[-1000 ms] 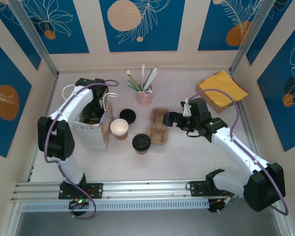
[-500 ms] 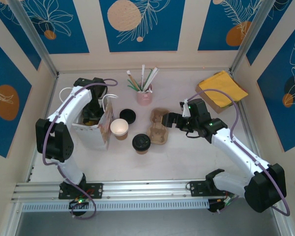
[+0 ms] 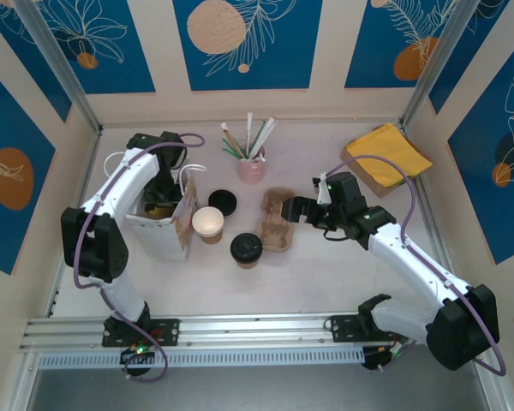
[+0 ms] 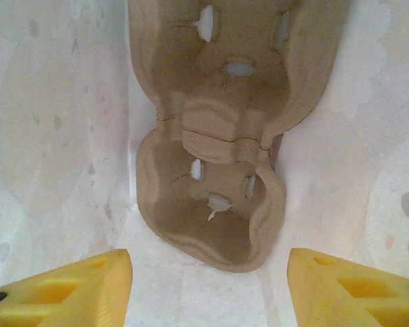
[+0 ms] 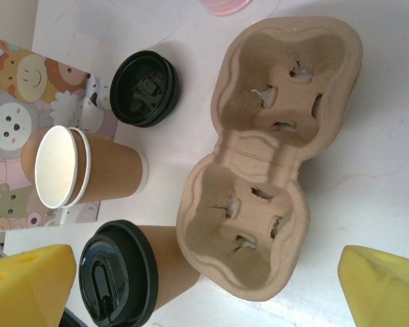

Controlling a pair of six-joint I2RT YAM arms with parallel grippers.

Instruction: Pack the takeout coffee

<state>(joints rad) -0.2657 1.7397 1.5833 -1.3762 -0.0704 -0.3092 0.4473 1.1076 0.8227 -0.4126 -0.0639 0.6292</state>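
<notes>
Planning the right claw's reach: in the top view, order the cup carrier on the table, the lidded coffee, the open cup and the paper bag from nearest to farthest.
From the right claw:
1. Cup carrier, just left of it.
2. Lidded coffee, left and toward the bases.
3. Open cup, farther left.
4. Paper bag, far left.

White link shells on left arm (image 3: 124, 175) and right arm (image 3: 411, 257), black joint housings, purple cable (image 3: 176, 146) looped along each arm, black bases (image 3: 379, 310) (green lights lit there and near the right wrist), yellow fingers (image 4: 68, 289) with moulded recesses.
</notes>
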